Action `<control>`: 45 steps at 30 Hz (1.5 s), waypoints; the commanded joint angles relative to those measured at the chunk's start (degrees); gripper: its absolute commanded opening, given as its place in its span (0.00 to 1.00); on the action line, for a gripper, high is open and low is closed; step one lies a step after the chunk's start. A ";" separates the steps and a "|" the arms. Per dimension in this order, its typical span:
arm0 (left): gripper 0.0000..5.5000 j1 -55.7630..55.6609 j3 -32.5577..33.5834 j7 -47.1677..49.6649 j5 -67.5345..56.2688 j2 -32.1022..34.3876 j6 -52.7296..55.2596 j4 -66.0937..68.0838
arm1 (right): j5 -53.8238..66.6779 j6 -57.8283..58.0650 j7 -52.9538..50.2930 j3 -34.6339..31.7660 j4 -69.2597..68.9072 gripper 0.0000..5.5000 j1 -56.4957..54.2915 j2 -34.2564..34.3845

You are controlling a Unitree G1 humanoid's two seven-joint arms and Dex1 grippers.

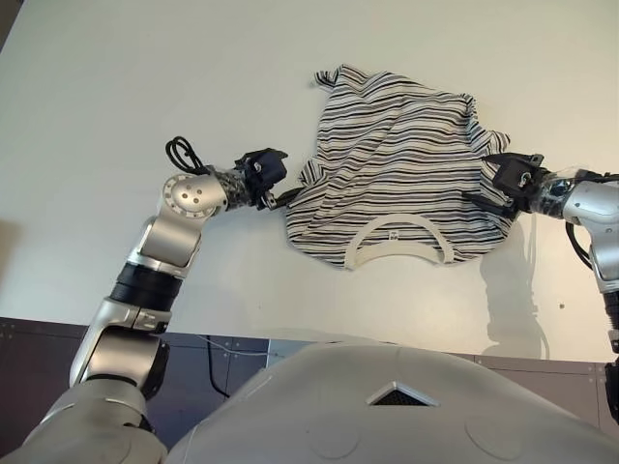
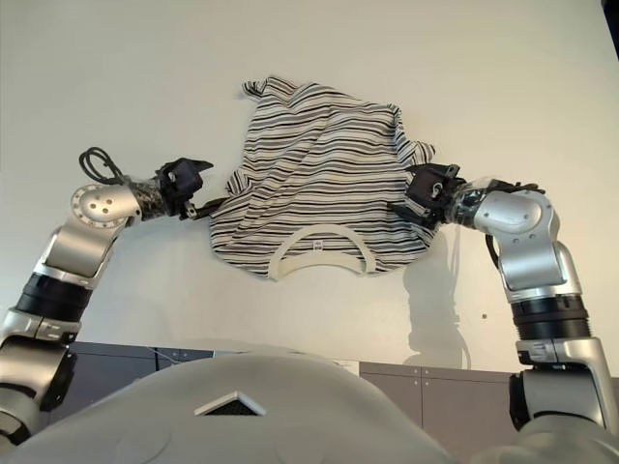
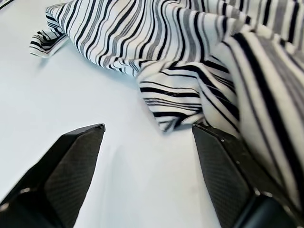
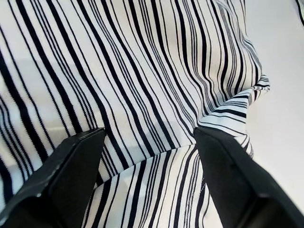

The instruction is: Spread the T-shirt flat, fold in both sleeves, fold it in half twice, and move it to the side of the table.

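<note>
Head view: T-shirt (image 1: pixel 392 169) lies rumpled near the middle of the counter (image 1: pixel 116 87), not yet flat, with its white collar (image 1: pixel 398 242) toward the robot and the hem bunched at the far side. Left tool (image 1: pixel 287 196) sits low at the garment's left edge and right tool (image 1: pixel 481 179) at its right edge. Both forearms are nearly level and point inward, with the elbows out wide. Risk: if the two tools close at unequal depth and pull apart, the cloth is likely to skew or drag as one heap instead of opening out. Left wrist view: left tool has its fingers wide apart over bare counter. One finger is just beside a crumpled sleeve fold (image 3: pixel 175 102) and the other well clear of it. Risk: closing here may catch only a thin edge, or nothing, so the sleeve slips on the pull. Right wrist view: right tool is also spread, not gripping, with striped cloth filling the gap between its fingers (image 4: pixel 71 166). It is hard to tell whether a finger lies under the fabric or only on top. Risk: a pinch here probably takes several layers and locks the wrinkle in.
</note>
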 commanded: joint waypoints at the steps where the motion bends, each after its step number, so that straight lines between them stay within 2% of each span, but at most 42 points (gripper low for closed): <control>1: 0.62 3.38 -0.97 2.74 7.63 4.93 -1.38 7.22 | -4.36 -0.26 -2.42 1.03 4.92 0.62 1.47 -1.48; 4: 0.62 1.70 5.72 5.42 3.47 4.22 -0.06 6.68 | -0.86 -0.29 -1.99 -0.15 3.31 0.62 0.89 0.47; 7: 0.62 -3.55 11.90 6.34 -3.47 -0.67 3.24 5.96 | 2.07 2.20 -3.35 -2.15 3.87 0.62 -2.58 3.30; 11: 0.62 -6.01 12.26 -0.56 -15.12 -9.86 7.19 0.79 | 10.15 7.36 -0.18 -4.33 -1.18 0.62 -4.72 6.40; 13: 0.62 -5.98 11.51 -4.90 -19.45 -14.02 8.85 2.95 | 11.88 9.14 0.34 -4.37 -1.49 0.62 -5.85 7.64; 15: 0.62 -5.57 12.56 -9.22 -23.22 -15.18 12.00 6.69 | 11.73 9.72 -0.34 -3.80 -0.79 0.62 -6.70 8.63; 17: 0.62 -6.44 12.34 -10.61 -22.48 -14.21 14.20 10.76 | 11.86 10.56 -1.09 -4.08 -0.72 0.62 -6.76 9.31; 21: 0.62 -7.97 5.05 -8.12 -11.19 -10.96 14.21 19.03 | 9.34 10.51 -2.89 -3.21 0.39 0.62 -6.27 9.33; 25: 0.62 -4.93 -3.71 0.06 6.39 -1.61 4.97 23.23 | 1.71 6.95 -4.78 0.64 3.12 0.62 -5.72 7.40; 28: 0.62 -7.82 -5.73 6.63 12.98 1.34 -1.30 27.02 | -2.73 6.37 -6.82 2.97 2.02 0.62 -3.31 7.25; 31: 0.62 -12.38 -4.49 15.94 16.63 1.52 -7.07 30.61 | -8.59 6.91 -12.90 5.55 2.90 0.62 -3.86 9.81; 33: 0.62 -12.94 -1.09 19.69 14.75 -0.31 -10.29 30.91 | -9.89 7.92 -15.79 6.37 3.15 0.62 -5.30 12.38; 36: 0.62 -6.57 7.73 20.28 6.09 -1.70 -8.92 17.40 | -9.18 8.25 -17.51 4.89 2.62 0.62 -6.69 13.61; 40: 0.62 -1.23 16.08 23.91 6.08 2.07 -7.99 3.68 | 4.89 9.33 -11.73 -4.54 -14.48 0.62 -0.86 12.67; 43: 0.62 5.84 20.45 22.12 6.16 5.56 -6.99 -8.99 | 7.02 9.31 -11.86 -9.90 -20.94 0.62 -0.11 10.24; 45: 0.62 18.93 19.28 17.63 8.81 10.21 -11.44 -19.65 | 3.55 3.52 -10.68 -12.16 -21.95 0.62 4.54 4.98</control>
